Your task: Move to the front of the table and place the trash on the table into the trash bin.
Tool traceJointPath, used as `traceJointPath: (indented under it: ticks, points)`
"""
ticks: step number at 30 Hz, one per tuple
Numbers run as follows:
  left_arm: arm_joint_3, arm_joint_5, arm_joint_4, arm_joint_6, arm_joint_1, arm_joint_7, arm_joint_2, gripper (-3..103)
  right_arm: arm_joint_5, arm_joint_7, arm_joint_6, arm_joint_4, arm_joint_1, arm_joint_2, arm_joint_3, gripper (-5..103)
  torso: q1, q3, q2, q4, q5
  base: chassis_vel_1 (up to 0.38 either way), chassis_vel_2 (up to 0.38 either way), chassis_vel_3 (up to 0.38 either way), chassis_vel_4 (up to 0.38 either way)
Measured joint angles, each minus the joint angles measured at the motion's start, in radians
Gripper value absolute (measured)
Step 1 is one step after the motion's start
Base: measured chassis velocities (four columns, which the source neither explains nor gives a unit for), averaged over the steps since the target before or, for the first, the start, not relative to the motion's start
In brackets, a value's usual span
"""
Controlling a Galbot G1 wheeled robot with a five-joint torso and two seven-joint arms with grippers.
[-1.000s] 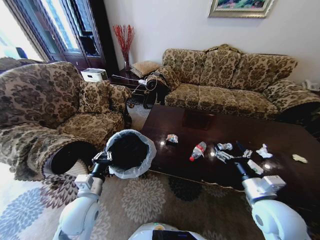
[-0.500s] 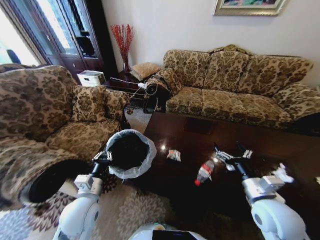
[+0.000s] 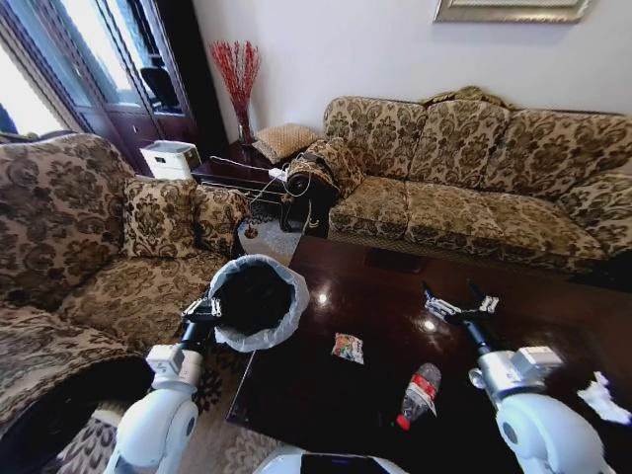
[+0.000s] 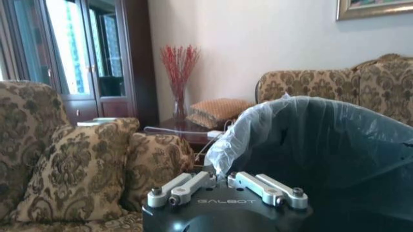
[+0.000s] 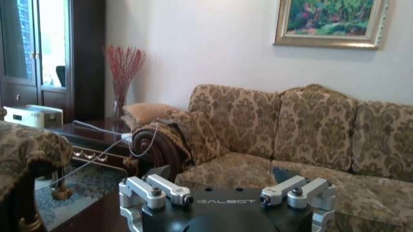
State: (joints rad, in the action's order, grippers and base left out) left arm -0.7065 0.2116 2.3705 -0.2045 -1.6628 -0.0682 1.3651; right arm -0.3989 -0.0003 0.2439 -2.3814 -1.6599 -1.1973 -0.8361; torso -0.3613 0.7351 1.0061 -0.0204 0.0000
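The light, slippery, easily dented bottle [image 3: 421, 391] lying on the table [image 3: 336, 306] is best gripped mid-body by the wide-open, empty right gripper [image 3: 456, 303], while the trash bin [image 3: 255, 300] is held clamped at its rim by the left gripper [image 3: 203, 310].

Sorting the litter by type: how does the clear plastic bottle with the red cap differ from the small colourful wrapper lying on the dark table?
The clear plastic bottle with the red cap is the larger, long and rounded, lying on its side; the small colourful wrapper is a flat, crinkled packet. The bottle is see-through with a red label; the wrapper is opaque with mixed colours. The bottle lies nearer the right gripper, the wrapper nearer the black lined trash bin. Both rest loose on the glossy dark brown table.
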Motion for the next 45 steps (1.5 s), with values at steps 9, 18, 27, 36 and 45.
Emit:
traceJointPath:
  ticks: [9, 18, 27, 36, 45]
  points:
    - [0.000, 0.000, 0.000, 0.000, 0.000, 0.000, 0.000, 3, 0.000, 0.000, 0.000, 0.000, 0.000, 0.000, 0.000, 100, -0.002, 0.001, 0.000, 0.0000, 0.0000, 0.020, -0.024, -0.019, 0.023]
    - [0.000, 0.000, 0.000, 0.000, 0.000, 0.000, 0.000, 3, 0.000, 0.000, 0.000, -0.001, 0.000, 0.000, 0.000, 100, -0.001, 0.000, 0.000, 0.0001, 0.0000, 0.000, 0.000, 0.000, 0.000]
    - [0.000, 0.000, 0.000, 0.000, 0.000, 0.000, 0.000, 3, 0.000, 0.000, 0.000, -0.001, 0.000, 0.000, 0.000, 100, -0.001, 0.000, 0.000, 0.0000, 0.0000, 0.000, 0.000, 0.000, 0.000]
    - [0.000, 0.000, 0.000, 0.000, 0.000, 0.000, 0.000, 3, 0.000, 0.000, 0.000, -0.001, 0.000, 0.000, 0.000, 100, -0.001, 0.000, 0.000, 0.0000, 0.0000, 0.000, 0.000, 0.000, 0.000]
    - [0.000, 0.000, 0.000, 0.000, 0.001, 0.000, 0.000, 3, 0.000, 0.000, 0.000, -0.001, 0.000, 0.000, 0.000, 100, -0.001, 0.000, 0.000, 0.0000, 0.0000, 0.000, 0.000, 0.000, 0.000]
